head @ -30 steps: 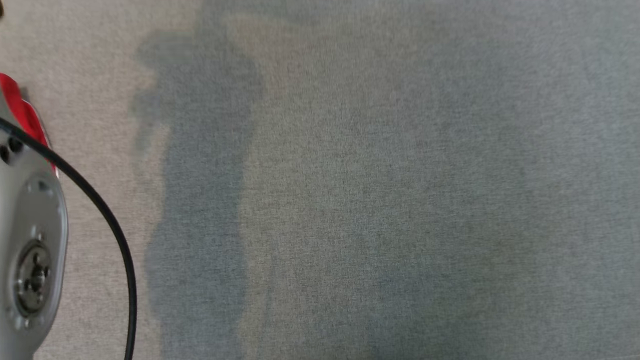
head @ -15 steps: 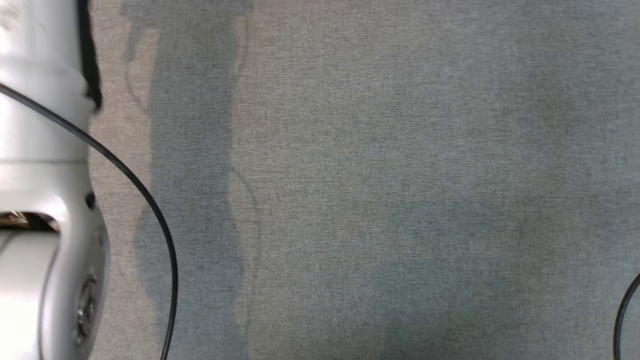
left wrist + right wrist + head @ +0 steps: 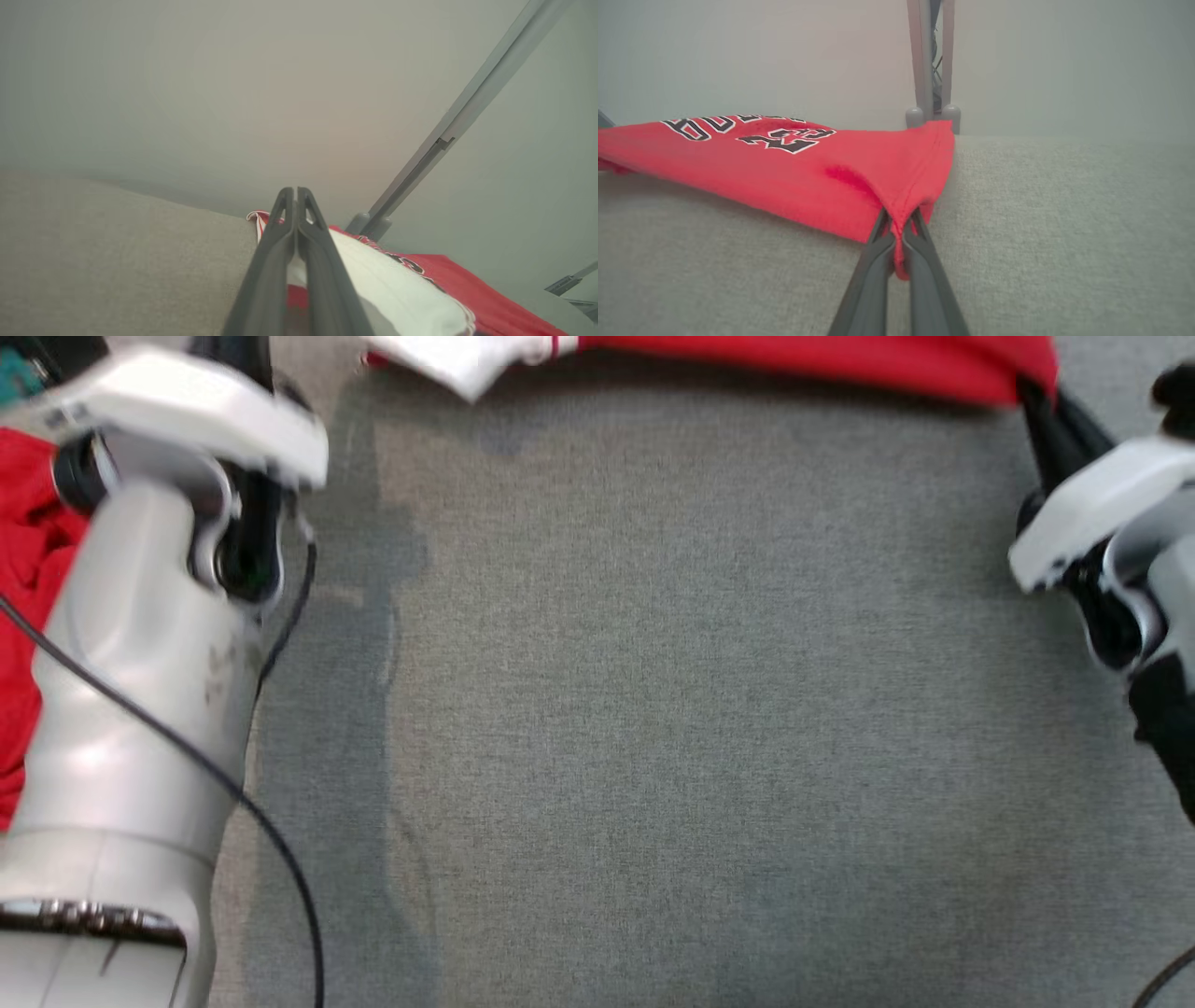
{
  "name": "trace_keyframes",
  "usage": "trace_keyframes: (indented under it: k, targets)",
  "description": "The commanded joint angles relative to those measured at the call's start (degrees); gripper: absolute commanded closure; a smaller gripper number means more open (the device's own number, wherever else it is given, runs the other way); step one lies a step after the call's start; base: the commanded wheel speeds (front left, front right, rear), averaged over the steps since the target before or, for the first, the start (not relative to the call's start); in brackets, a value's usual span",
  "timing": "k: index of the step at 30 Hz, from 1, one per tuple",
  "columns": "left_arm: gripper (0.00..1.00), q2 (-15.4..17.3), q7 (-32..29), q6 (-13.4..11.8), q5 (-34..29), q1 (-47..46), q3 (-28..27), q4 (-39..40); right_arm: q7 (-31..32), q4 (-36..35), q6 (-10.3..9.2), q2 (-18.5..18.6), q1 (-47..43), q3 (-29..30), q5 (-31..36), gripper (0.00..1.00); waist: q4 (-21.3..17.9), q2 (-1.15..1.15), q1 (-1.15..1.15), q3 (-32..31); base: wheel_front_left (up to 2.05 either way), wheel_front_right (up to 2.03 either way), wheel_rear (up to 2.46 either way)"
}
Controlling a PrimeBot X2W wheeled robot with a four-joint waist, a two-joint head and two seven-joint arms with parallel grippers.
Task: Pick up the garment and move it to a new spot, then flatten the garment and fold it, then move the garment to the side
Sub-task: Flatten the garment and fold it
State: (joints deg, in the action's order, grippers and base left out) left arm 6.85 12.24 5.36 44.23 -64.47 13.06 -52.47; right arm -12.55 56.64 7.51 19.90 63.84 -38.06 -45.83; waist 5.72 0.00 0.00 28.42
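- The garment [image 3: 794,359], a red jersey with white trim and black lettering, is stretched left to right along the far edge of the head view; its long axis runs from one pincer to the other
- The right pincer [image 3: 899,219] is clamped on a red hemmed corner at the garment's right end; the cloth puckers between the two fingers and fans away to the left, lifted just off the surface [image 3: 653,709]
- The left pincer [image 3: 295,196] has its fingers pressed together, with red and white cloth showing in the slit between them and spreading to the right; it looks clamped on the white-trimmed left end
- More red cloth bunches at the far left, beside the left forearm [image 3: 140,663]; whether it hangs or rests I cannot tell
- Judgement: both arms share the hold, neither nearer; the coming move turns on keeping the span taut while laying it down on the bare grey surface on the near side
- A black cable [image 3: 187,756] loops over the left forearm; a grey upright post [image 3: 929,60] stands just beyond the surface's far edge, near the right corner; both look the likeliest to snag
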Motion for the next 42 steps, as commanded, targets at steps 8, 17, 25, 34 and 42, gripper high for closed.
trace_keyframes:
  k: [8, 17, 25, 34, 42]
  targets:
    - [1.0, 4.8, -0.4, 0.4, -5.0, 12.5, 5.6, -3.8, 0.9, 2.9, -0.05, 1.2, -7.3, -8.3, -2.2, 1.0, -0.2, 0.0, 0.0, -7.8, 0.0, 0.0, 0.0]
    - [1.0, 5.6, -3.1, 1.3, -7.6, 20.0, 10.6, -4.7, 1.0, 2.7, -0.07, 3.4, -10.6, -13.2, -6.5, 1.0, 1.3, 0.0, 0.0, -12.4, 0.0, 0.0, 0.0]
    - [1.0, 7.1, -8.7, 2.0, -8.5, 25.9, 18.2, 0.7, 0.1, 2.3, -0.09, 5.6, -12.9, -17.3, -9.1, 1.0, 2.1, 0.0, 0.0, -15.7, 0.0, 0.0, 0.0]
    - [1.0, 14.5, -17.6, 2.1, -2.6, 33.8, 26.3, 15.8, 0.6, 0.4, -0.09, 7.8, -14.6, -22.3, -12.0, 1.0, 1.9, 0.0, 0.0, -18.6, 0.0, 0.0, 0.0]
    - [1.0, 21.4, -25.1, 2.1, 4.7, 39.8, 29.8, 29.3, 3.8, -5.4, -0.09, 11.4, -16.7, -28.0, -16.0, 1.0, 1.5, 0.0, 0.0, -21.5, 0.0, 0.0, 0.0]
